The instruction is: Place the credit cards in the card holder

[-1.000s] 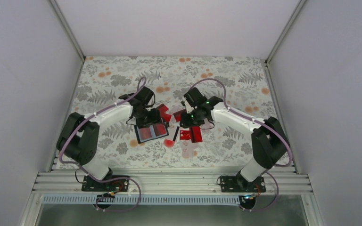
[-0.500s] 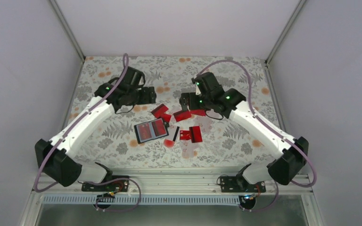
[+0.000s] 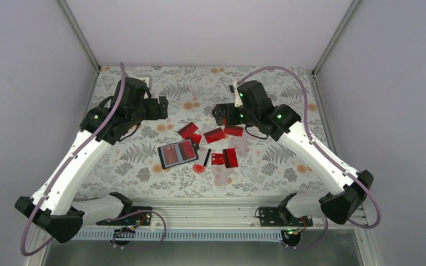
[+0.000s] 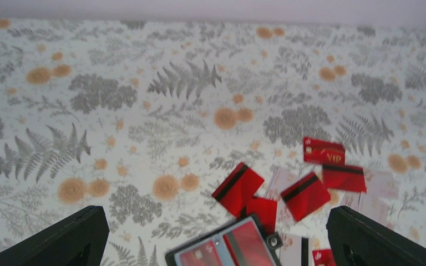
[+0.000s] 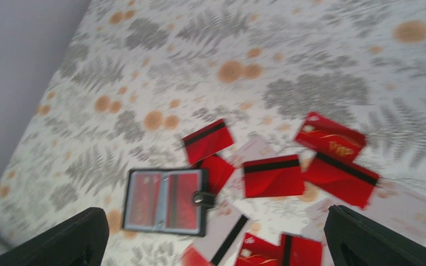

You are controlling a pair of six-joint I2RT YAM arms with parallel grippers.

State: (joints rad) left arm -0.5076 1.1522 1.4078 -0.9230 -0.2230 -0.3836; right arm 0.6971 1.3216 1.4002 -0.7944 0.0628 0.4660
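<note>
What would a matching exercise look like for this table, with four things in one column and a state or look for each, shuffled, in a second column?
Things:
1. card holder
2. credit cards
3. left gripper
4. table

States:
A. printed with grey ferns and orange spots
B. jaws apart, holding nothing
C. scattered loose, red
D. lying open flat, red showing in its pockets

Pairs: 1-D, 2-C, 3-B, 4-A.
</note>
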